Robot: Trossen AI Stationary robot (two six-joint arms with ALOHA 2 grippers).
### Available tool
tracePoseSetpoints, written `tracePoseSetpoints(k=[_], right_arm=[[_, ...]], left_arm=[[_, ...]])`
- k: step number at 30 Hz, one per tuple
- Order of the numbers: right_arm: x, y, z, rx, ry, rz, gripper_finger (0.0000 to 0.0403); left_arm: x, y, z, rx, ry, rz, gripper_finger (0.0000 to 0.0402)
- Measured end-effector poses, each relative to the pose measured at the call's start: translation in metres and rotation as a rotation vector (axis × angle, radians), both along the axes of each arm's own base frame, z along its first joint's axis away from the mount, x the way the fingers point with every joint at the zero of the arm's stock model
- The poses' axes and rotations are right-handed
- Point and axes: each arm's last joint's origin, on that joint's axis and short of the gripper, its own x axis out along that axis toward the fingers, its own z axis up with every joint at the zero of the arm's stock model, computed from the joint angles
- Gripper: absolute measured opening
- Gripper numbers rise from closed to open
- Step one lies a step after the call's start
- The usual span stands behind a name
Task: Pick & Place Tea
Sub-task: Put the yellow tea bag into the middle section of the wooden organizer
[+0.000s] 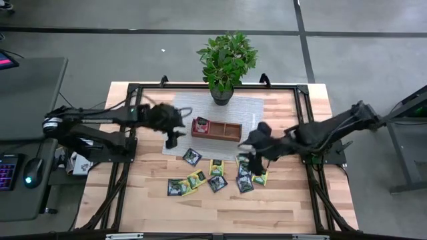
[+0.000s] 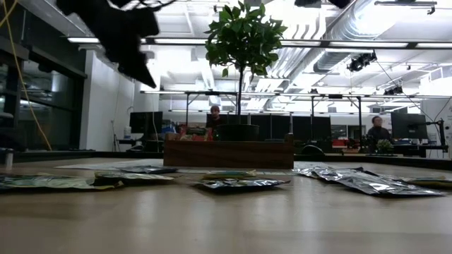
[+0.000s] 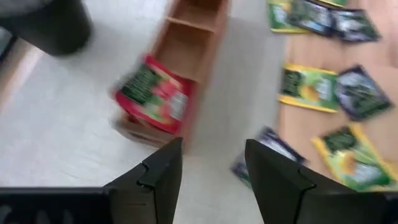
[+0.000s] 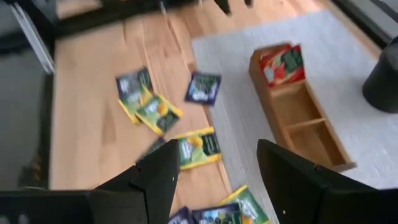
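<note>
Progress check for you: red sachet (image 1: 201, 125) sits in tray (image 1: 227, 133); rest still scattered, left gripper (image 1: 171, 141) and right gripper (image 1: 252, 162) both released, empty.

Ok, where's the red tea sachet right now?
In the high view the red tea sachet sits in the left end compartment of the wooden tray, beside the open left gripper.

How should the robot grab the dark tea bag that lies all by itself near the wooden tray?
The dark tea bag lies flat on the edge of the grey mat, apart from the other sachets. Probably best to come straight down from above with open fingers and pinch two opposite edges, since nothing crowds its sides. The open left gripper hovers closest.
</note>
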Motion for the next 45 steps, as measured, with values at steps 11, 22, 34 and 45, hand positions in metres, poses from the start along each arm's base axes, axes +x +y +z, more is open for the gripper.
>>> tracePoseSetpoints(k=[11, 22, 34, 45], right_arm=[[0.068, 0.015, -0.060, 0.053, 0.042, 0.032, 0.0209], [0.107, 0.014, -0.096, 0.165, -0.020, 0.006, 0.0210], [0.121, 0.018, -0.121, 0.219, 0.007, -0.013, 0.0210], [0.123, 0.018, -0.129, 0.222, 0.024, -0.033, 0.0210]], left_arm=[[-0.012, -0.074, -0.038, -0.090, -0.053, -0.079, 0.0167], [-0.007, -0.114, -0.058, -0.050, -0.018, -0.180, 0.0066], [0.020, -0.141, -0.088, -0.064, -0.055, -0.219, 0.0009], [0.035, -0.151, -0.117, -0.135, -0.021, -0.222, 0.0030]])
